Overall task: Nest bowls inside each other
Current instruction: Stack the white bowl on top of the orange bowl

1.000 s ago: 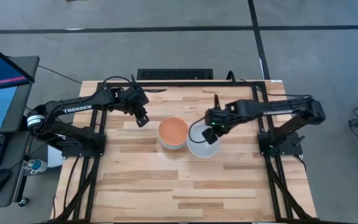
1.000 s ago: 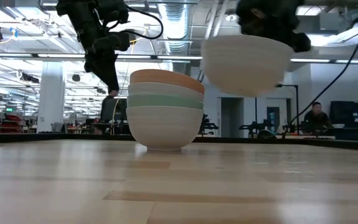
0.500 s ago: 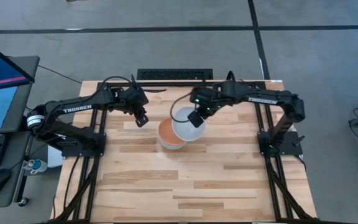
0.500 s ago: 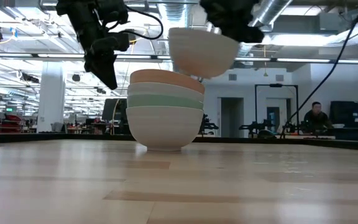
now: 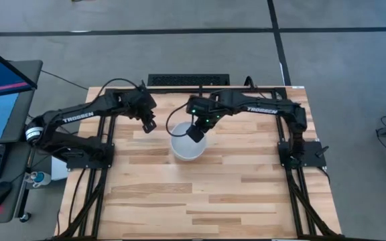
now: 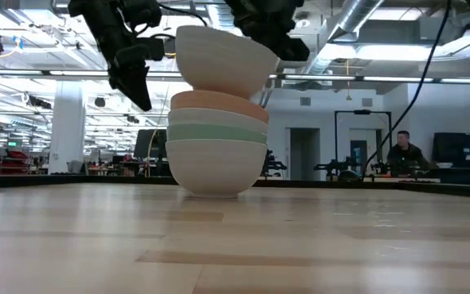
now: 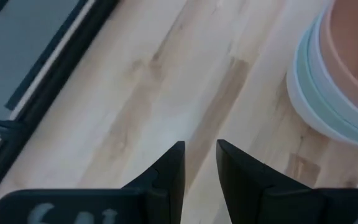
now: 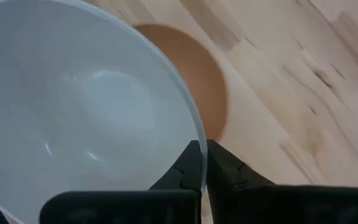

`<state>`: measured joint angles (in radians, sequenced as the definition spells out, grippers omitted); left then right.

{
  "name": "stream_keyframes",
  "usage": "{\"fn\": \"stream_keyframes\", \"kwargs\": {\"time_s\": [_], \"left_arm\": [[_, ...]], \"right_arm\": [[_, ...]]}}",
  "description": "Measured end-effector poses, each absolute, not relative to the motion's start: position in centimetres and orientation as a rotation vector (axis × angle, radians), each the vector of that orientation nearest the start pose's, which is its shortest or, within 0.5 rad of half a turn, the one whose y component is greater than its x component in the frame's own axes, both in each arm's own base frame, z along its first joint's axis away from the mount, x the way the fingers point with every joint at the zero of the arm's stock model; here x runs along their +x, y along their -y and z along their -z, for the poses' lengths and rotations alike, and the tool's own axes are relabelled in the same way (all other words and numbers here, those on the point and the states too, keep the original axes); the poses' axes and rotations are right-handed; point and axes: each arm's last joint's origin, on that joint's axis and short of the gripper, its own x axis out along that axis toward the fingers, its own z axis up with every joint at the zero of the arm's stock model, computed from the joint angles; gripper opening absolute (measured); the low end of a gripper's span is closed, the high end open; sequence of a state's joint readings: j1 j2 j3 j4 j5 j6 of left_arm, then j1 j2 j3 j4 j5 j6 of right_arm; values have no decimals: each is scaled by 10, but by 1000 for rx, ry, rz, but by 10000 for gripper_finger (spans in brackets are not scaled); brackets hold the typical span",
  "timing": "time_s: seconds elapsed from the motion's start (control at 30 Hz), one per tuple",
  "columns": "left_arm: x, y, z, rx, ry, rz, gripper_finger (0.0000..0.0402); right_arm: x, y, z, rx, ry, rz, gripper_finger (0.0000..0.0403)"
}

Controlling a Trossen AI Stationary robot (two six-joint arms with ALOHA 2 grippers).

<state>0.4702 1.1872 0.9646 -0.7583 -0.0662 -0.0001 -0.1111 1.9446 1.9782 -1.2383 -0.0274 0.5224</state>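
My right gripper (image 5: 195,132) pinches the white bowl's (image 6: 223,61) rim. It hangs right above the orange bowl (image 6: 219,103), so straight down.

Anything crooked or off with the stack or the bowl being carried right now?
Nothing stands out. The right tool grips the white bowl by its rim, close above the orange bowl topping an even stack. The carried bowl hangs slightly tilted, which looks normal for a rim pinch. The left tool waits beside the stack.

A white bowl (image 6: 221,61), tilted, hangs from the right gripper (image 6: 269,33) just above the orange bowl (image 6: 217,104) topping a stack on the worktop (image 6: 235,245).
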Motion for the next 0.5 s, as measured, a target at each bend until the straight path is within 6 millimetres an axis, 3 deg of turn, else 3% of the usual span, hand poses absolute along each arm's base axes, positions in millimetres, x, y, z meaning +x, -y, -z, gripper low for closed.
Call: {"fn": "stream_keyframes", "kwargs": {"time_s": [0.17, 0.5], "left_arm": [[190, -106, -282, -200, -939, -521, 83], [180, -102, -292, -192, -891, -530, 83]], "right_arm": [[402, 43, -315, 552, -1185, 375, 21], [398, 57, -316, 561, -1190, 408, 21]]}}
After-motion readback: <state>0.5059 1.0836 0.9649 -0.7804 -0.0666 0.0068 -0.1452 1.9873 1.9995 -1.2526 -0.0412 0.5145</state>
